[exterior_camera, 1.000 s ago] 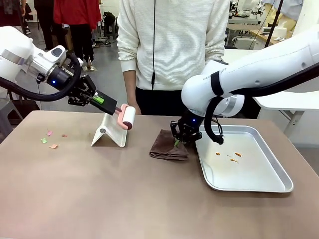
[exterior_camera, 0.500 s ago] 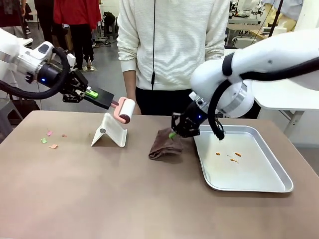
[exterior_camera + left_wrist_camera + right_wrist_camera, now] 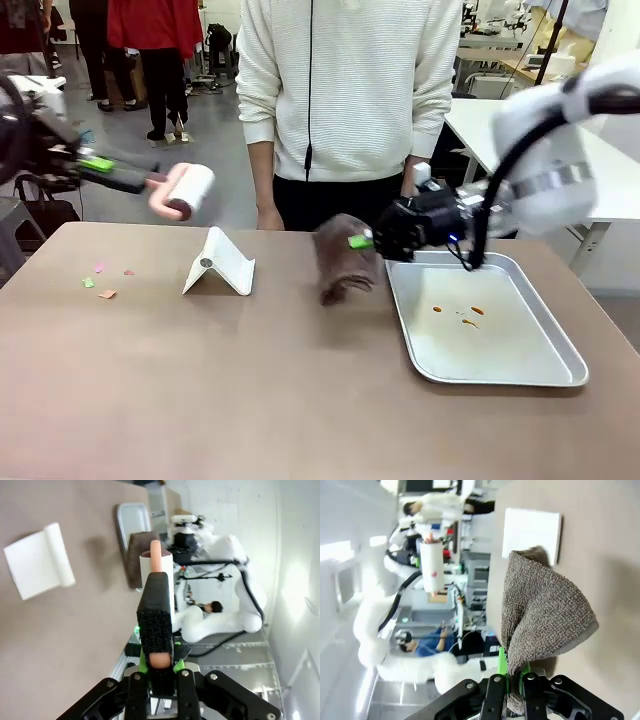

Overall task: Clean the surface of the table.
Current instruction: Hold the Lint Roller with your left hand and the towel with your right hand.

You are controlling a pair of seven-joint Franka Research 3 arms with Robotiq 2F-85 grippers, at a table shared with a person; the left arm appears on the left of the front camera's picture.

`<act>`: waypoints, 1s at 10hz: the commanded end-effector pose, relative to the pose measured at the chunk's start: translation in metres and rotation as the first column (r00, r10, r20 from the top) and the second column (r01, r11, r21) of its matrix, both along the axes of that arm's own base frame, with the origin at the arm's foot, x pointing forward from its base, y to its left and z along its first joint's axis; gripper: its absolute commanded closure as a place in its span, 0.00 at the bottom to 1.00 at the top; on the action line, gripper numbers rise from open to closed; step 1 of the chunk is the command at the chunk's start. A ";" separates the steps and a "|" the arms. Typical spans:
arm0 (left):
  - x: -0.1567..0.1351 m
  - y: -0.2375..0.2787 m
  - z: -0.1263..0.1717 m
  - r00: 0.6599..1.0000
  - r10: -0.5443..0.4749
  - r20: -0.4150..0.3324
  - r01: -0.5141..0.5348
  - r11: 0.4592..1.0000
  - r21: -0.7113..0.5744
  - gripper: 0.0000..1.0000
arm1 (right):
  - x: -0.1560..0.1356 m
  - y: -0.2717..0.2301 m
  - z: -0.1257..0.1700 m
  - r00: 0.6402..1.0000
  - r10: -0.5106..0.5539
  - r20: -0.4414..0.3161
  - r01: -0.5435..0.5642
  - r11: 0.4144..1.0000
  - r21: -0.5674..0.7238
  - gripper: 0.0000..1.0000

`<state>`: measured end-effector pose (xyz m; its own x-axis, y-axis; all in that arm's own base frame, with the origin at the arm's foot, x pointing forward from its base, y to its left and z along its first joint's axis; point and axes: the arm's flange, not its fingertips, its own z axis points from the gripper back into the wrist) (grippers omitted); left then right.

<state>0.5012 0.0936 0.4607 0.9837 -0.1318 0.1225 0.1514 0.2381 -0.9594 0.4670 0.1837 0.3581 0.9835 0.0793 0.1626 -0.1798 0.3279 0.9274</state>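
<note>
Tabletop (image 3: 250, 400) takes up the lower half of the front view, plain brown. On it, at the left edge, lie a few coloured scraps (image 3: 100, 282). A white folded stand (image 3: 222, 264) sits left of centre. A metal tray (image 3: 520, 372) lies at the right, with orange-brown spots (image 3: 462, 315) in it.

The left tool (image 3: 105, 166) is at the upper left, in the air above the tabletop. Its fingers are clamped on the black handle of a roller (image 3: 188, 190), which hangs above and to the left of the stand.

The right tool (image 3: 362, 241) is at centre, just left of the tray's far corner. It pinches a brown cloth (image 3: 345, 262) by its top, and the cloth droops below it. The cloth looks lifted clear of the tabletop, though motion blur makes that hard to confirm.

A person (image 3: 350, 100) stands at the far edge, directly behind the cloth and stand.
</note>
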 end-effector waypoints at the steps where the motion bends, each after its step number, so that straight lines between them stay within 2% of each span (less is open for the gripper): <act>1: -0.042 0.043 -0.004 1.000 0.003 0.019 -0.002 0.998 -0.057 1.00 | -0.045 -0.042 0.002 0.998 0.021 0.052 -0.024 0.998 0.052 1.00; 2: -0.072 0.070 -0.009 0.997 0.062 0.055 -0.062 0.998 -0.007 1.00 | -0.067 -0.074 0.008 0.994 -0.095 0.055 0.091 0.993 0.074 1.00; 3: -0.096 0.092 -0.015 0.994 0.086 0.074 -0.088 0.996 0.023 1.00 | -0.087 -0.106 0.016 0.984 -0.156 0.087 0.145 0.982 0.118 1.00; 4: -0.113 0.116 -0.022 0.993 0.094 0.070 -0.094 0.996 -0.001 1.00 | -0.103 -0.138 0.025 0.973 -0.218 0.076 0.205 0.967 0.152 1.00; 6: -0.133 0.161 -0.040 0.984 0.166 0.062 -0.159 0.982 -0.105 1.00 | -0.121 -0.194 0.040 0.955 -0.297 0.004 0.287 0.928 0.236 1.00; 7: -0.142 0.184 -0.048 0.980 0.195 0.051 -0.185 0.970 -0.156 1.00 | -0.134 -0.234 0.044 0.950 -0.310 -0.027 0.302 0.898 0.320 1.00; 8: -0.148 0.207 -0.059 0.985 0.149 0.087 -0.128 0.968 -0.215 1.00 | -0.142 -0.260 0.043 0.939 -0.342 -0.043 0.334 0.870 0.364 1.00; 9: -0.154 0.233 -0.070 0.982 0.162 0.094 -0.127 0.945 -0.301 1.00 | -0.152 -0.286 0.037 0.931 -0.365 -0.027 0.341 0.839 0.423 1.00; 10: -0.158 0.251 -0.078 0.977 0.193 0.085 -0.155 0.931 -0.331 1.00 | -0.162 -0.301 0.033 0.916 -0.400 -0.016 0.360 0.806 0.471 1.00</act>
<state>0.3382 0.3020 0.3733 0.9710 0.1049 0.2148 0.2118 0.0390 -0.9765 0.3279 -0.1197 0.4048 0.9102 -0.3860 0.1501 -0.1722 -0.0231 0.9848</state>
